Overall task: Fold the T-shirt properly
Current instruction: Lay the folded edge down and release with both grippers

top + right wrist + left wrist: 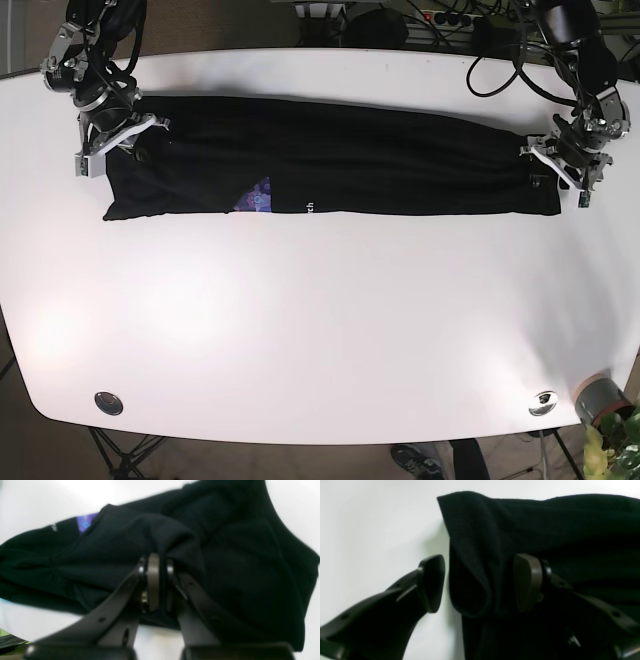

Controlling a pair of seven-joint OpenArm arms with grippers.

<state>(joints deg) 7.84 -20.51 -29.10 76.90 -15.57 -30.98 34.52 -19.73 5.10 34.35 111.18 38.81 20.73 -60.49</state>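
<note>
The black T-shirt (pixel 330 170) lies as a long strip across the far part of the white table (pixel 320 320), with a purple print (pixel 258 195) showing near its front edge. My right gripper (pixel 125 140) is at the strip's left end. In the right wrist view it (pixel 160 580) is shut on a raised fold of the shirt (pixel 250 567). My left gripper (pixel 555 165) is at the strip's right end. In the left wrist view it (pixel 480 582) is open, with one finger (pixel 432 582) over the bare table and the other (pixel 527 582) over the shirt (pixel 545 525), a cloth fold between them.
Two round metal fittings (pixel 108 403) (pixel 543 402) sit near the table's front corners. A grey cup (pixel 597 395) and a plant (pixel 615 450) stand off the front right corner. Cables (pixel 500 50) hang behind the back edge.
</note>
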